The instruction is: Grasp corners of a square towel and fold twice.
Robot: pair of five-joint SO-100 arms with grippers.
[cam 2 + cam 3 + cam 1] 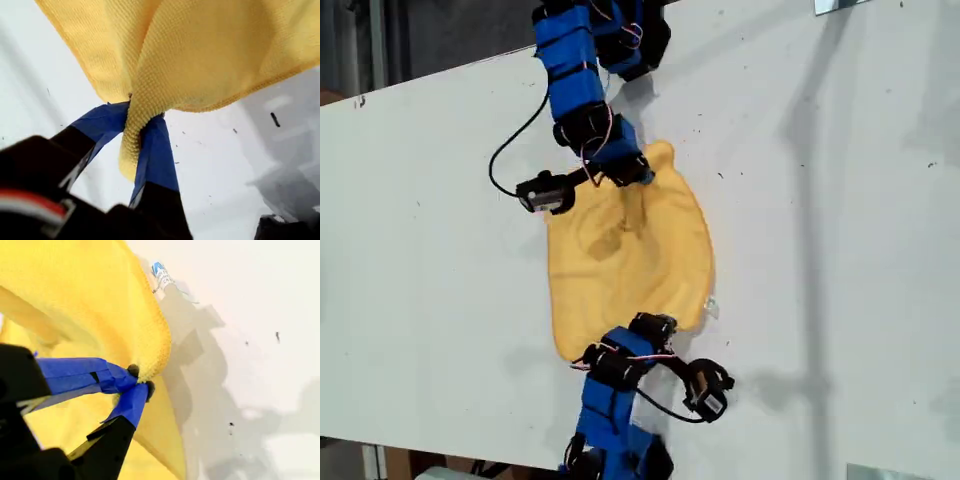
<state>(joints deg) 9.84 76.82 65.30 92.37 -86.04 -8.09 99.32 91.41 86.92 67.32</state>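
Note:
The yellow-orange towel (630, 255) lies rumpled on the white table (840, 220) between my two arms. My first gripper (145, 117) comes in from the exterior view's top and is shut on one hemmed corner (131, 150), which bunches between its blue-taped jaws; in the exterior view this gripper (635, 172) sits at the towel's upper edge. My second gripper (139, 380) reaches in from the bottom of the exterior view (655, 326) and is shut on the towel's edge near a corner (156, 355). The white tag (161, 274) shows close by (710, 306).
A black cable (505, 150) loops from the first arm over the table. The table's edge (420, 80) runs along the exterior view's upper left, with dark floor beyond. Metal pieces show at the exterior view's upper right (840, 5) and lower right (885, 472).

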